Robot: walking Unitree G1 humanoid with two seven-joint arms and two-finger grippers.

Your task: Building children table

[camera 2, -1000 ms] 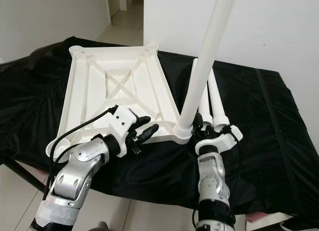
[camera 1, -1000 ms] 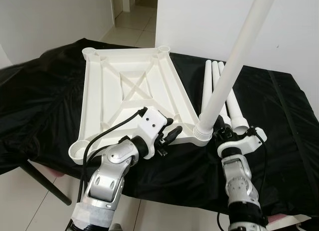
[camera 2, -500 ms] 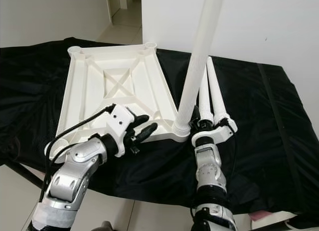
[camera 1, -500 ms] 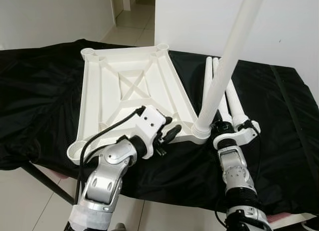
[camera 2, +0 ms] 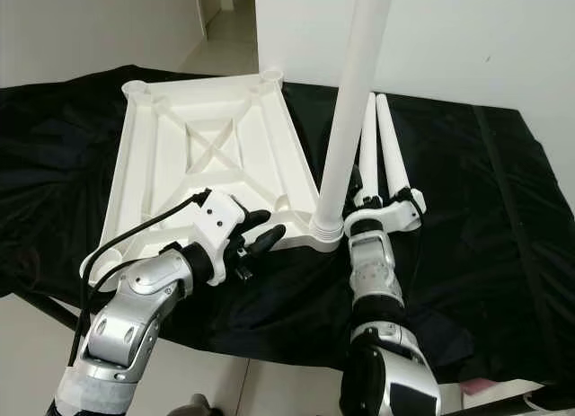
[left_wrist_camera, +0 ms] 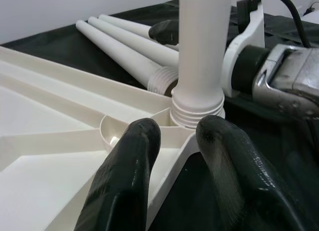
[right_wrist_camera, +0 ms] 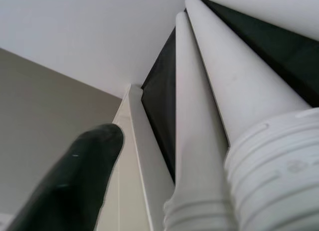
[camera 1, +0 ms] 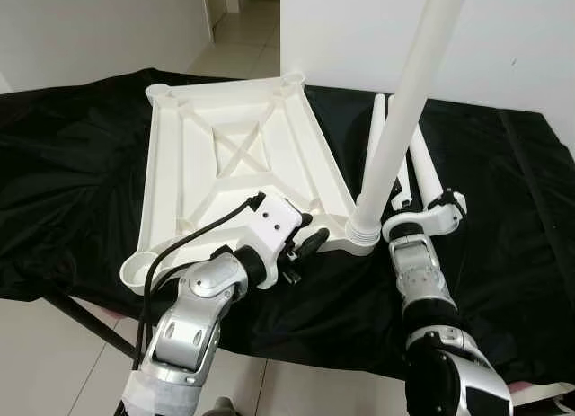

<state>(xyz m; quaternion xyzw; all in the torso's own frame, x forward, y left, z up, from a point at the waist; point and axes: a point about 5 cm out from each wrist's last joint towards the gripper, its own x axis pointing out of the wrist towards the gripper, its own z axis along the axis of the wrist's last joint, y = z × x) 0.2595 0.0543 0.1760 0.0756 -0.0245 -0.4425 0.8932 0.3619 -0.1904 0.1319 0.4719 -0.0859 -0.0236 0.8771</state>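
Upright in the near-right corner socket of the upturned white tabletop point(camera 1: 243, 164), one leg point(camera 1: 409, 110) stands; left gripper point(camera 1: 305, 245) open at the tabletop's near edge, right gripper point(camera 2: 382, 200), grip unclear, beside spare legs point(camera 2: 382, 142) on the black-draped table point(camera 1: 503, 209).

- Both arms are silver metal, built of rounded, segmented shells with dark joints between them.
- The left gripper point(camera 1: 301, 245) carries a white block-shaped housing on its wrist (small dark screw holes dot its top face).
- A black cable loops from that housing back along the left forearm.
- Its fingers point(left_wrist_camera: 129, 181) are glossy black, thick and round-tipped.
- The right gripper point(camera 1: 415, 200) has a white curved bracket and a black collar.
- White tape wraps the left upper arm.
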